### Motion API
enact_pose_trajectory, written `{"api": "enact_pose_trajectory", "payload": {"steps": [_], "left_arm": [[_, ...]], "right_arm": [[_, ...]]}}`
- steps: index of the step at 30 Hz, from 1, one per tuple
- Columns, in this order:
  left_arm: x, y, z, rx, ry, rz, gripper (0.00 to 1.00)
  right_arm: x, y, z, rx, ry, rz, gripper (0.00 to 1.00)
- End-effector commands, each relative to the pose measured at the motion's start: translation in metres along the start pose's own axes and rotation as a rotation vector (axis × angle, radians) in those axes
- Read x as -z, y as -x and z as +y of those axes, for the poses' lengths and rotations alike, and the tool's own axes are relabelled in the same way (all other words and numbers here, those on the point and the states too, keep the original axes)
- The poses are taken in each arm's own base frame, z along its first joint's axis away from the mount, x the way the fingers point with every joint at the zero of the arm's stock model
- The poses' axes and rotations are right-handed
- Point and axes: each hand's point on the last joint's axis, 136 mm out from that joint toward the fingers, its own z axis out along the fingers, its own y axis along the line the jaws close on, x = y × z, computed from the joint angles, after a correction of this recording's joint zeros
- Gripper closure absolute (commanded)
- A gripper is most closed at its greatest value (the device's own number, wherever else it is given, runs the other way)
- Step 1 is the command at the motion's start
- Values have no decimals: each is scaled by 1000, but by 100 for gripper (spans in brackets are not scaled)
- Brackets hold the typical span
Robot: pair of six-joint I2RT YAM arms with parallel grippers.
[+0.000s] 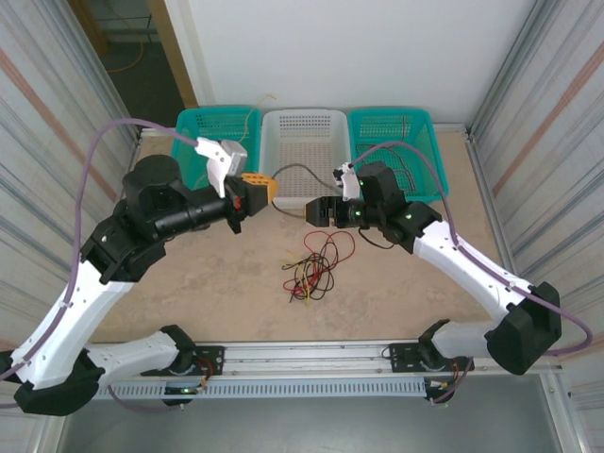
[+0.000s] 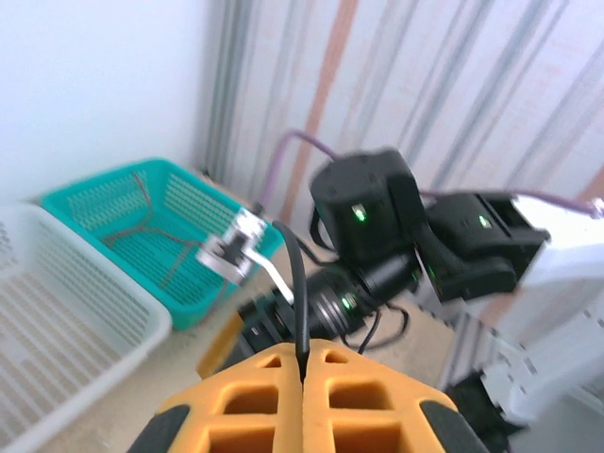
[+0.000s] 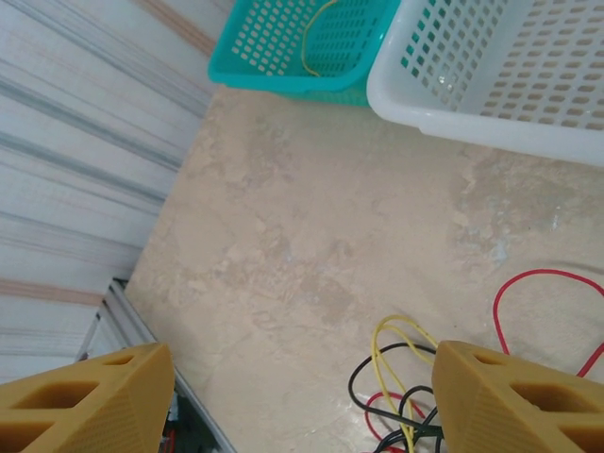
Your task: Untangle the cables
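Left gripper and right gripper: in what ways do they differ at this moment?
The left gripper is shut, while the right gripper is open, with its fingers far apart. The left gripper pinches a dark cable between its tips; the right gripper holds nothing and hangs above the loose cables on the table. Both have orange fingers.
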Motion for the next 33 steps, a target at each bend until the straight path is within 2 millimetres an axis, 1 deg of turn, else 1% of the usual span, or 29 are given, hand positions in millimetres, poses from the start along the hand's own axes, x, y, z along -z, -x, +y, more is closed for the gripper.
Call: {"api": "enact_pose_trajectory", "payload": {"steps": [1, 3, 5, 8, 9, 11, 13, 14, 16, 19, 23, 27, 29, 31, 33], "left_arm": [[23, 50, 12, -33, 110, -200, 100], [25, 54, 23, -8, 156, -229, 100], [24, 54, 26, 1, 158, -224, 100], [17, 50, 28, 4, 156, -202, 100], [15, 48, 29, 5, 154, -197, 100], [11, 43, 31, 8, 152, -181, 100], [6, 39, 32, 14, 150, -167, 100], [3, 38, 32, 15, 144, -161, 100], [-1, 35, 32, 19, 132, -155, 100], [-6, 34, 30, 26, 109, -148, 100], [-11, 34, 27, 23, 85, -139, 100], [-11, 34, 29, 17, 88, -134, 100], [-13, 32, 30, 25, 72, -125, 100], [-16, 29, 30, 28, 59, -112, 100], [-22, 22, 34, 26, 63, -86, 100]], "right_arm": [[21, 11, -3, 37, -72, -67, 27], [38, 20, -3, 60, -84, -111, 26], [57, 29, -3, 83, -116, -149, 26], [92, 49, 2, 104, -136, -252, 23], [104, 56, 6, 107, -130, -289, 23], [120, 65, 19, 121, -98, -342, 22], [130, 71, 36, 139, -53, -378, 21], [132, 73, 44, 152, -30, -389, 20], [133, 77, 54, 169, -13, -407, 16], [126, 87, 58, 169, -15, -404, 14], [110, 100, 52, 161, -56, -392, 14], [96, 108, 51, 178, -52, -380, 13], [88, 115, 45, 172, -73, -365, 13], [84, 125, 39, 169, -112, -364, 14], [86, 137, 37, 173, -128, -380, 14]]}}
